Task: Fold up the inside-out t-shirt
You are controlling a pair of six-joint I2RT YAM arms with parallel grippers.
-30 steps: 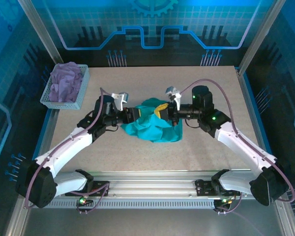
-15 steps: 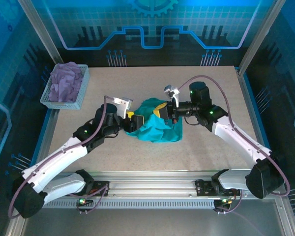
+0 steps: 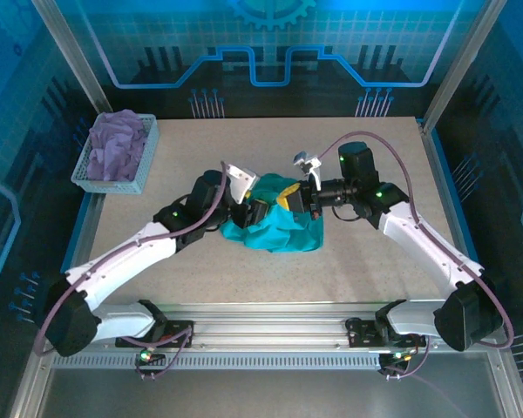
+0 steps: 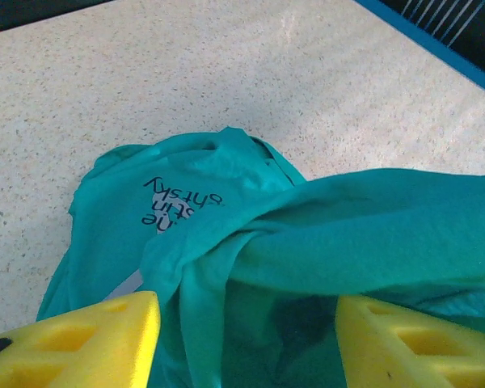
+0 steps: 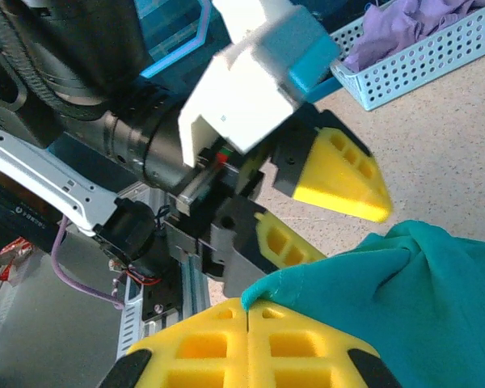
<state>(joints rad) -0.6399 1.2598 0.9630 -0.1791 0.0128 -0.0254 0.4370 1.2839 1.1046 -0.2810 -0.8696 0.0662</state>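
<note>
Speckled beige flat table (image 3: 366, 252): teal soft cloth t-shirt (image 3: 279, 228) lies bunched at centre, between my two arms, not spread.
Risk: folding crumpled heap gives lopsided bundle.

My right pincer (image 5: 248, 311): clenched on thin edge of cloth.
Risk: bite looks shallow; sharp pull may slip hem free.

My left pincer (image 4: 242, 343): released, jaws apart, twisted fold lying across gap, unpinched.
Risk: closing here may trap several layers and drag whole heap.

Pincers near each other.
Risk: collision if either advances.

Dark printed lettering (image 4: 182, 202): orientation cue, easily buried.

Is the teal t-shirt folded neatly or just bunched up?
Bunched up: the t-shirt lies in a rumpled heap; the right gripper pinches one edge in its jaws.
</note>
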